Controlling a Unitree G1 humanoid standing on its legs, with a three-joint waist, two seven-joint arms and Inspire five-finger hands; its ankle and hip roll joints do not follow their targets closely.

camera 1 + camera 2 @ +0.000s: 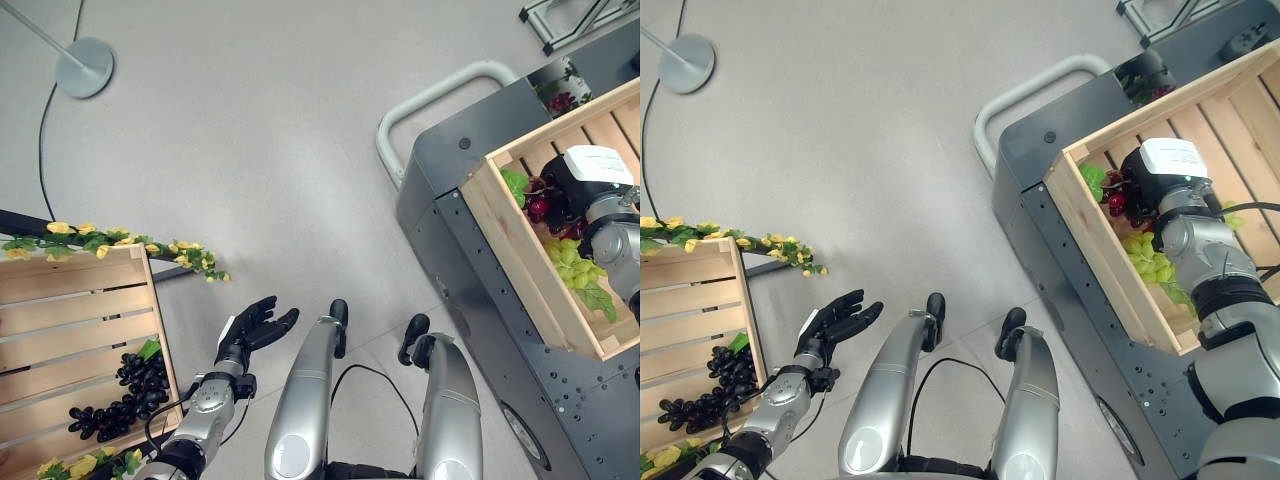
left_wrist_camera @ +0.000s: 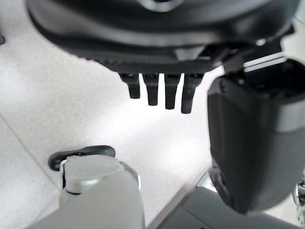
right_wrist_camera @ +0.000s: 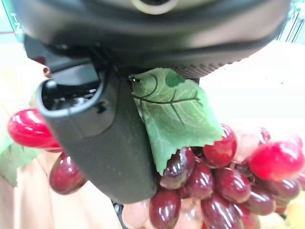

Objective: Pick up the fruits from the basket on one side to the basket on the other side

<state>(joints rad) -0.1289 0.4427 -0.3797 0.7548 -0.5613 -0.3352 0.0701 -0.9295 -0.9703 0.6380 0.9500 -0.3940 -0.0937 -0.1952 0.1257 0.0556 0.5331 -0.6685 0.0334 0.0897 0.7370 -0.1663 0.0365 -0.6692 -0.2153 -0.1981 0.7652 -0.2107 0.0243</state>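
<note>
Right hand [image 1: 1148, 190] (in crate [image 1: 1110, 270]) on red grapes [image 3: 209, 176].

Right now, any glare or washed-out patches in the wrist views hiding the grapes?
Right wrist view: background beyond the red grapes washes out white, glints dot the grapes, but they and the leaf by the right hand stay visible. Left wrist view: floor past the open left hand glares bright. Left eye view: even light.

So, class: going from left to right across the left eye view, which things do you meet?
Wooden crate with black grapes → left hand → grey cart → second wooden crate → green grapes → right hand.
</note>
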